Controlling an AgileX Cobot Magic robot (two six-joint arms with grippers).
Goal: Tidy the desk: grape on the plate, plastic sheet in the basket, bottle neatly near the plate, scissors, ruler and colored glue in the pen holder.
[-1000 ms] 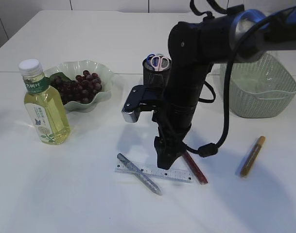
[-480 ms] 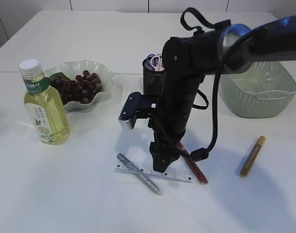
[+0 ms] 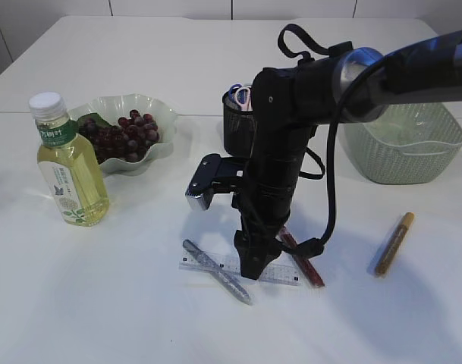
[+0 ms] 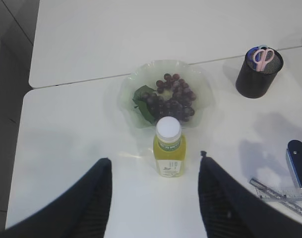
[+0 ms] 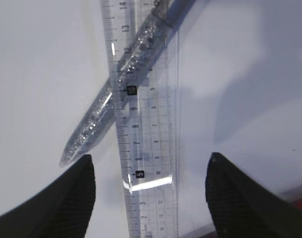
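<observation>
Showing the white worktop [image 3: 102, 303] from three views: the right gripper [image 3: 253, 269] points straight down over a clear ruler [image 3: 272, 273], its jaws apart with the ruler lying flat between the two fingers [image 5: 66, 198] in the right wrist view. A silver glitter glue pen [image 3: 215, 271] lies slantwise across the ruler's left part; a red glue pen [image 3: 306, 265] lies just beside its right end, and a gold glue pen [image 3: 394, 243] rests well apart to the right. The left gripper [image 4: 153, 198], jaws apart and empty, hangs high above the worktop, tilted toward the bottle [image 3: 67, 163], which stands upright just beside the plate [image 3: 158, 110] holding grapes [image 3: 128, 135]. Scissors [image 3: 242, 95] stand in the black pen holder [image 3: 234, 125]; the green basket [image 3: 413, 152] sits at far right.
</observation>
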